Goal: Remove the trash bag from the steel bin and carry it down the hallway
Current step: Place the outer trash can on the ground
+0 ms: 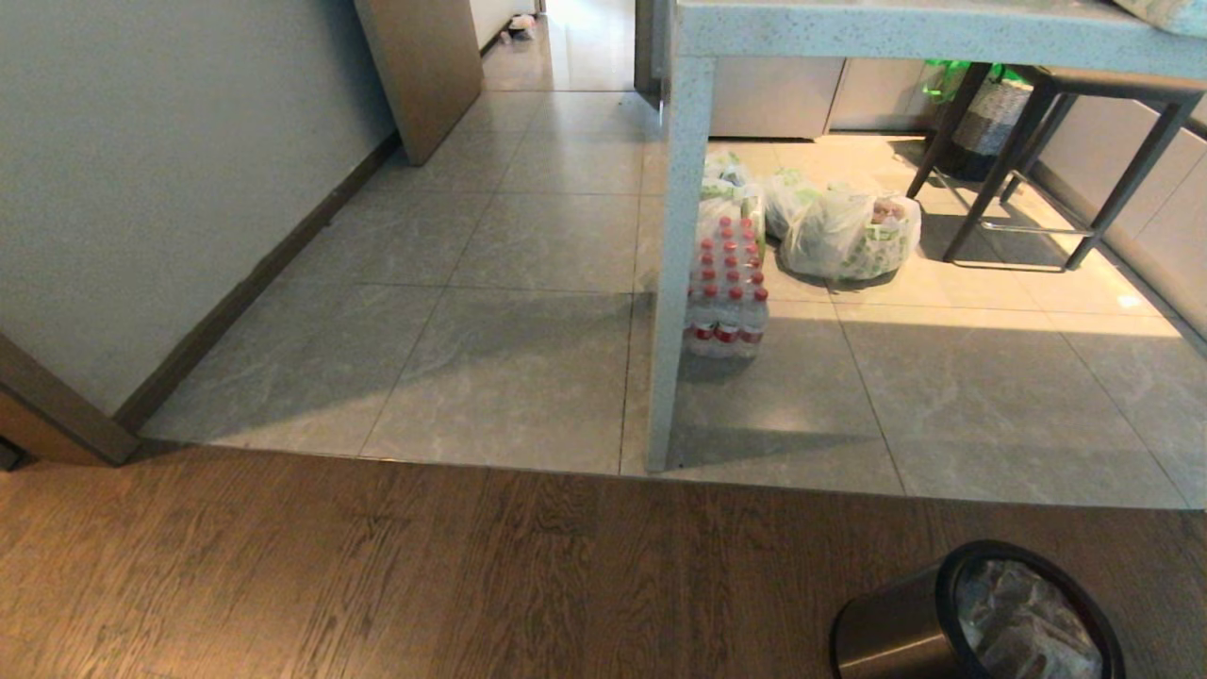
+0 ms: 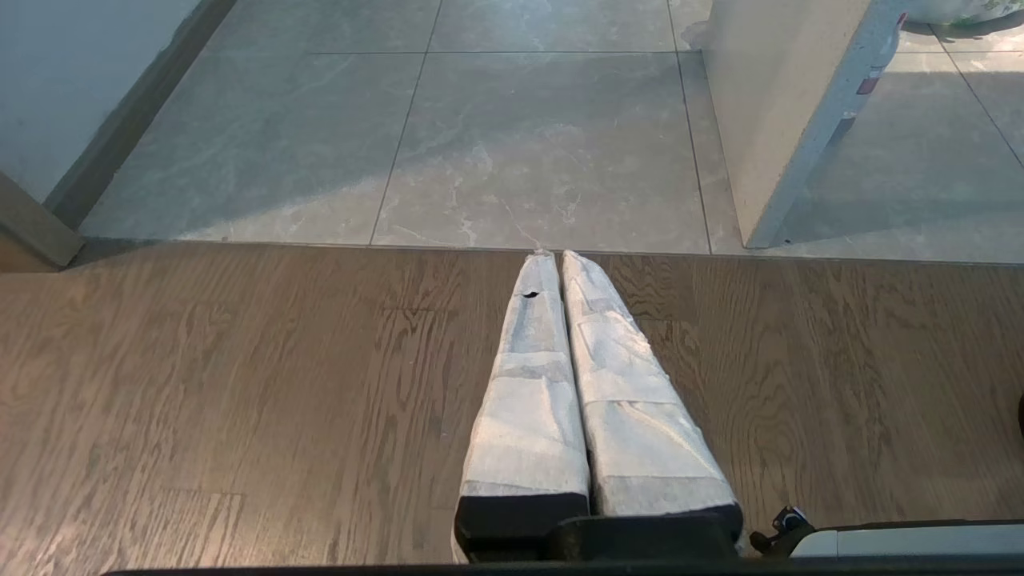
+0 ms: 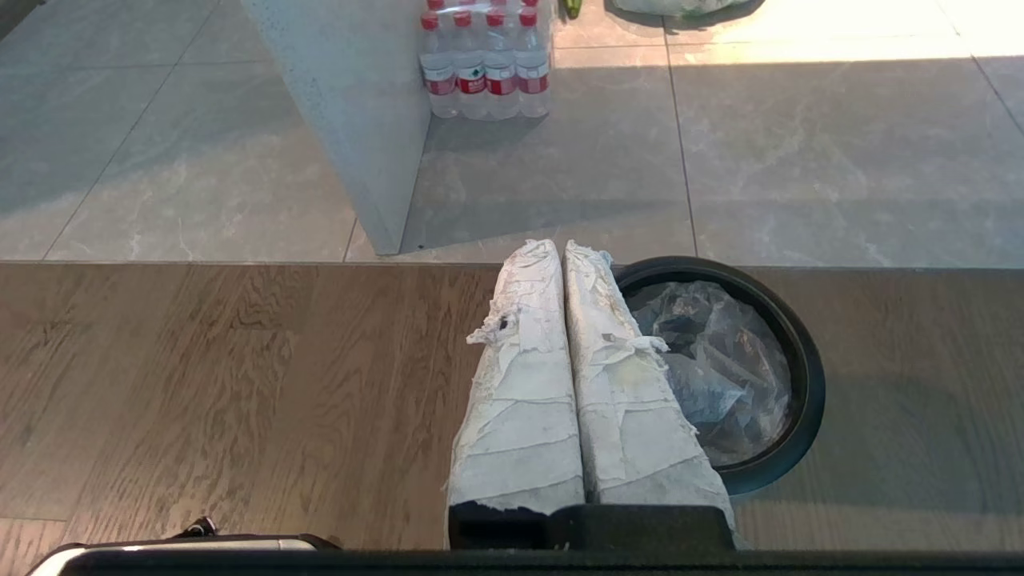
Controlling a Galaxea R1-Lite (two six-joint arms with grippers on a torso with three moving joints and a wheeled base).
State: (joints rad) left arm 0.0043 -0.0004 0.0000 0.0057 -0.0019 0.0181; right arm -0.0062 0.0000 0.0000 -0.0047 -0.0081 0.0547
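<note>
The steel bin [image 1: 891, 627] stands on the wood floor at the near right, its black rim [image 3: 804, 376] round the top. Inside it lies the clear, wrinkly trash bag [image 1: 1023, 618], also seen from above as the trash bag [image 3: 720, 368]. My right gripper [image 3: 560, 250] hangs above the bin's near-left edge, its white-wrapped fingers shut together and empty. My left gripper [image 2: 552, 256] is shut too, over bare wood floor, with nothing in it. Neither arm shows in the head view. The hallway [image 1: 575, 47] opens at the far end beyond the grey tiles.
A stone table leg [image 1: 674, 264] stands ahead, with a pack of water bottles [image 1: 726, 292] beside it and white bags with green print [image 1: 849, 236] behind. A dark stool [image 1: 1056, 160] and a woven basket [image 1: 995, 113] sit at the far right. The wall [image 1: 141, 179] runs along the left.
</note>
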